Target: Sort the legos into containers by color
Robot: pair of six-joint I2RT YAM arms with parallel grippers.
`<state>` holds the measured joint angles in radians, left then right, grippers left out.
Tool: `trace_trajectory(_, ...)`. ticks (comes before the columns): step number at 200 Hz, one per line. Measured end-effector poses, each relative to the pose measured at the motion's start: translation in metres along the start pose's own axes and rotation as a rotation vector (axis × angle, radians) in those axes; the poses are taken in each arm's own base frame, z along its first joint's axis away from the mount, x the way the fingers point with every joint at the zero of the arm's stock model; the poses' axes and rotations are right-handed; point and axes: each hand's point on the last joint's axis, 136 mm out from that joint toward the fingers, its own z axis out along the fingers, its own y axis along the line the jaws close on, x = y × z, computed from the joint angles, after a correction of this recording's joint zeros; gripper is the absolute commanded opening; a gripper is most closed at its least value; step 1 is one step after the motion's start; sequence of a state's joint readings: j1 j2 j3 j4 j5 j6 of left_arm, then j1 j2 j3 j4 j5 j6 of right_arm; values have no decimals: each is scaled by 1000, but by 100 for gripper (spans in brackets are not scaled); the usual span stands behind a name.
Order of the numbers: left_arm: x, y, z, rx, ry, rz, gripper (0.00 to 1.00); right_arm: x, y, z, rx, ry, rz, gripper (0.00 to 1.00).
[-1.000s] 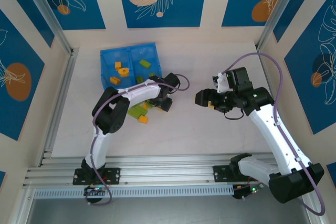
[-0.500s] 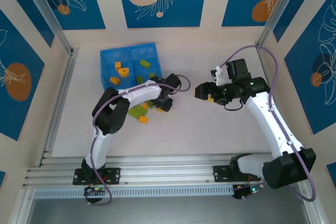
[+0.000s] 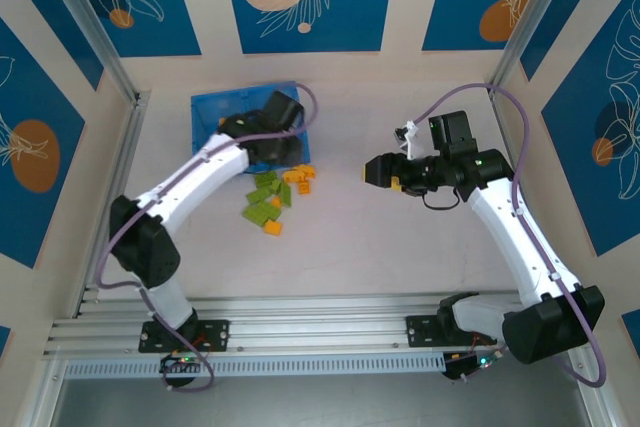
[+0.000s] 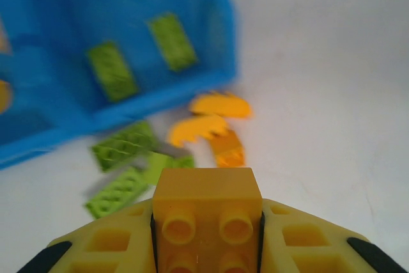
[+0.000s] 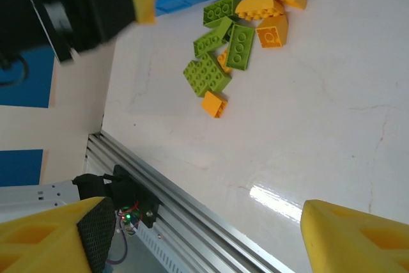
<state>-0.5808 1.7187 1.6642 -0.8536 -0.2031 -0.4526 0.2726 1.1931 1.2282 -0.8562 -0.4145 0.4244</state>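
Left arm has swung up from the loose pile to the tray, and the left gripper is now clamping an orange-yellow brick. Tray is lying ahead-left of the fingers. Green bricks are sitting in the nearer compartment, so the orange one is probably lying further left, across the green side. Left arm is nearer. Right gripper is hovering over the table, jaws apart, holding nothing, well apart from the tray.
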Motion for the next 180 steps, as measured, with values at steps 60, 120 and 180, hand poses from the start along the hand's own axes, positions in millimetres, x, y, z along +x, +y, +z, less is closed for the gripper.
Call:
trace_trajectory(60, -42, 157, 36, -241, 0, -343, 24, -4, -3, 1, 31, -22, 13, 78)
trace_trajectory(120, -22, 197, 143, -270, 205, -443, 46, -2, -8, -4, 69, -29, 24, 78)
trace_trajectory(180, -52, 182, 123, -177, 132, -436, 57, -8, 3, 1, 73, -12, 7, 78)
